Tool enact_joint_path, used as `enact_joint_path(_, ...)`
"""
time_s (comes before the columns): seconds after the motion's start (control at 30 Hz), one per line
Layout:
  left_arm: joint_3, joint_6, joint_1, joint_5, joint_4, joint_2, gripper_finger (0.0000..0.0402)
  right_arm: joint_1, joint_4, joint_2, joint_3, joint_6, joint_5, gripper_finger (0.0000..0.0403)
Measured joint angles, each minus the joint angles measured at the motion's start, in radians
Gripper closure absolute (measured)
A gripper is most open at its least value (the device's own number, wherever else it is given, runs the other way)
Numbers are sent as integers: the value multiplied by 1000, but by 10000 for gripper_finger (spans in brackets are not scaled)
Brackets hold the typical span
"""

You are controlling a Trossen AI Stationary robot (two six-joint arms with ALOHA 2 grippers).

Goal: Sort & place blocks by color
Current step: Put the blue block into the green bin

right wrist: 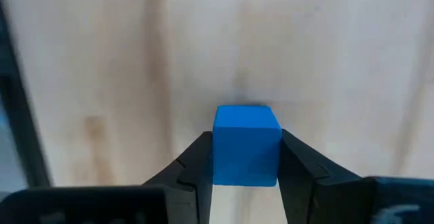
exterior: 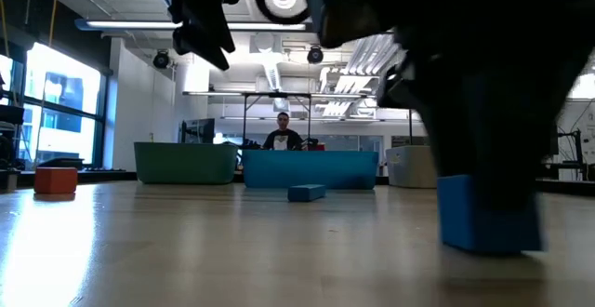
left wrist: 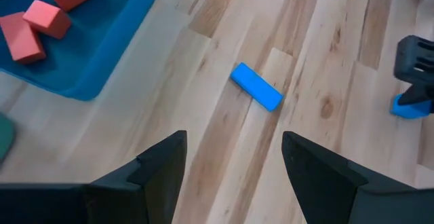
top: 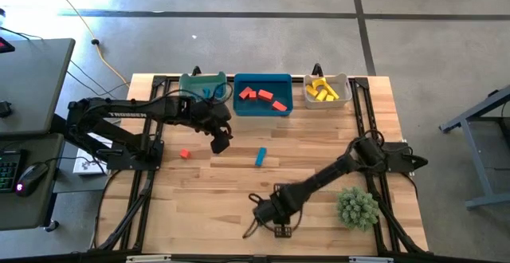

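right end effector (right wrist: pixel 245 157) is down at the near edge of the surface (top: pixel 207 199), fingers pinched onto a little blue cube (right wrist: pixel 245 144), one finger flat against each side. the cube is held just off the wood, and in the low view it's right up close with the dark arm looming over it.

left end effector (left wrist: pixel 234 166) hangs over the middle of the surface with its fingers spread wide, nothing between them. a blue bar (top: pixel 260 157) lies flat on the wood just beyond it, touching nothing.

a small red cube (top: pixel 185 154) sits alone on the left part of the surface, well apart from the bar.

along the far edge there are three bins side by side: a teal bin (top: pixel 190 82) on the left with something blue in it, a blue bin (top: pixel 262 109) in the middle holding several red blocks (top: pixel 256 96), and a grey-white bin (top: pixel 344 80) on the right with yellow blocks (top: pixel 320 92).

a spiky green plant (top: pixel 356 207) stands near the right arm, close to the near right corner. nothing sits between the pinched cube and the bins except the blue bar, off to one side.

someone is visible in the room behind the bins in the low view.
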Motion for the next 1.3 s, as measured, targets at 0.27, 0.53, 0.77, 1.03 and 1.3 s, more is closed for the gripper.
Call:
enact_joint_path(0.27,0,169,187,87,0,0,172,-133,-55,-36,-1,-104,27,303)
enact_joint_path(0.53,0,296,371,195,15,0,172,-284,-58,-116,-1,-171,88,303)
enact_joint_path(0.77,0,401,467,304,37,0,172,-411,-32,-178,-1,-224,124,303)
enact_joint_path(1.03,0,483,517,374,121,0,172,-552,42,-258,-1,-333,120,303)
enact_joint_path(1.3,0,501,522,375,238,0,172,-718,129,-326,-1,-480,20,303)
